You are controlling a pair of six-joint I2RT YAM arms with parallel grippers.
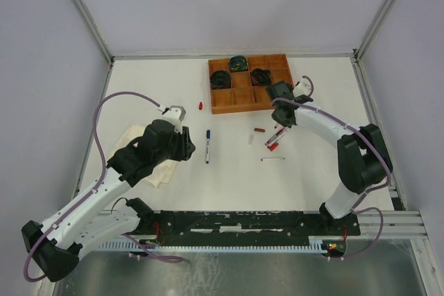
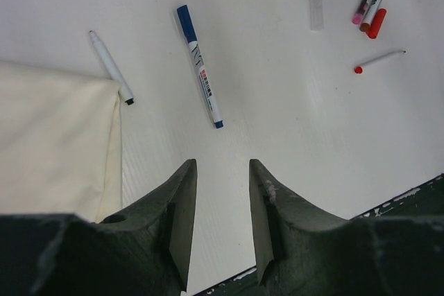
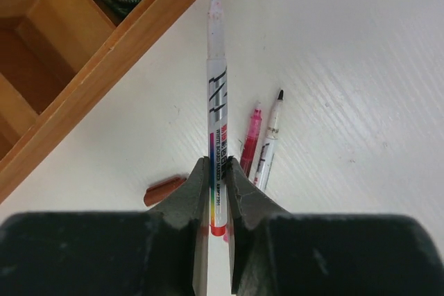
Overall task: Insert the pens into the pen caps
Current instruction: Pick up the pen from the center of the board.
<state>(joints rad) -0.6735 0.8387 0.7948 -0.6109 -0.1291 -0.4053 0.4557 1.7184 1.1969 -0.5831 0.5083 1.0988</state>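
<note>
Right fingers (image 3: 198,192) clamp a brown-tipped pen (image 3: 216,81), seemingly lifted off the counter (image 3: 347,102), a brown cap (image 3: 163,190) just beside; left fingers (image 2: 182,199) stand apart, empty, near a blue-capped pen (image 2: 199,67).

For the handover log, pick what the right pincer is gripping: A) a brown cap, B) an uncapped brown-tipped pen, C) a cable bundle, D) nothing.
B: the right pincer is shut on the pen, its bare brown tip pointing toward the wooden tray.
</note>
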